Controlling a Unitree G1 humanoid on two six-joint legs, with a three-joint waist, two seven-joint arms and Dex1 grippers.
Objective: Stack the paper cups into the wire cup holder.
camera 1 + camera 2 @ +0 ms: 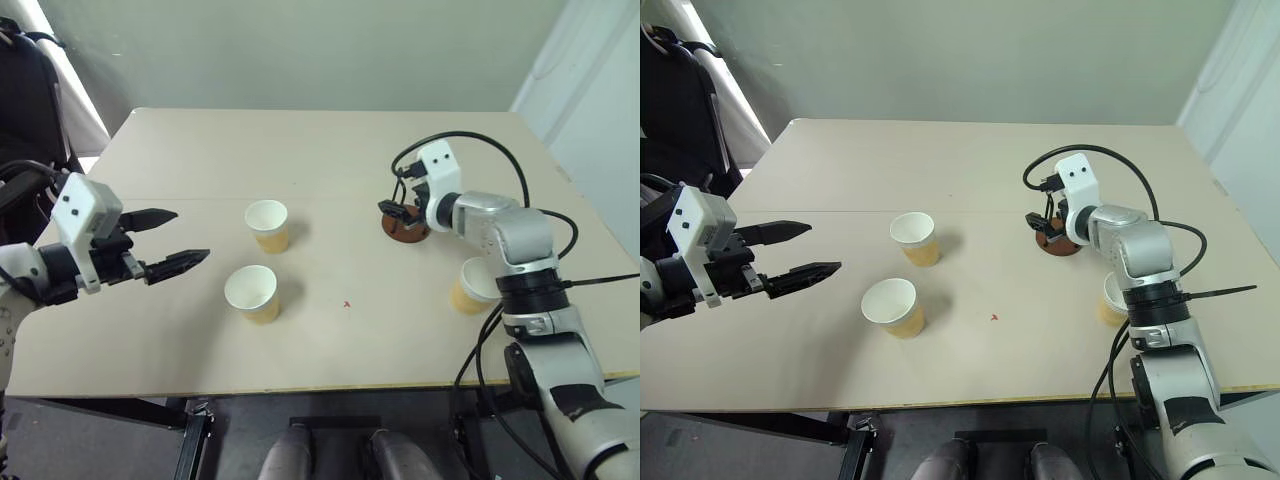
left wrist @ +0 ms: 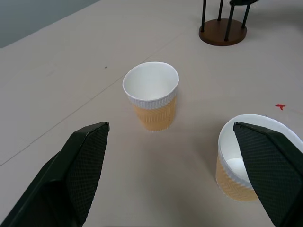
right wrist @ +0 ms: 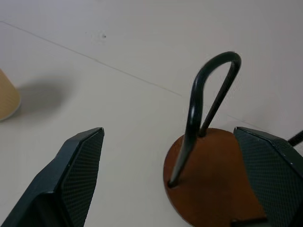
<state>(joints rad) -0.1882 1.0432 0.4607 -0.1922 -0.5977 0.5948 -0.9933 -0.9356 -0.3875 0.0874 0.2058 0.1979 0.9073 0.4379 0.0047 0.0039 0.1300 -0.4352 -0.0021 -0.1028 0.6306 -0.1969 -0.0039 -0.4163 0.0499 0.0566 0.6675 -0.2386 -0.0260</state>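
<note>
Three paper cups stand upright on the table: one (image 1: 267,225) at the middle, one (image 1: 251,293) nearer the front, one (image 1: 472,285) at the right, partly hidden behind my right forearm. The wire cup holder (image 1: 408,232), a reddish-brown disc with black wire loops (image 3: 208,109), stands empty right of centre. My right gripper (image 1: 398,210) is open just above and around the holder, its fingers (image 3: 78,179) on either side of a loop. My left gripper (image 1: 170,240) is open at the table's left, pointing at the two left cups (image 2: 151,101) (image 2: 239,170) and apart from them.
The beige table (image 1: 330,150) has a seam across it and a small red mark (image 1: 347,303) near the front middle. A black chair with a bag (image 1: 25,90) stands beyond the far left corner. Black cables (image 1: 500,150) loop over my right wrist.
</note>
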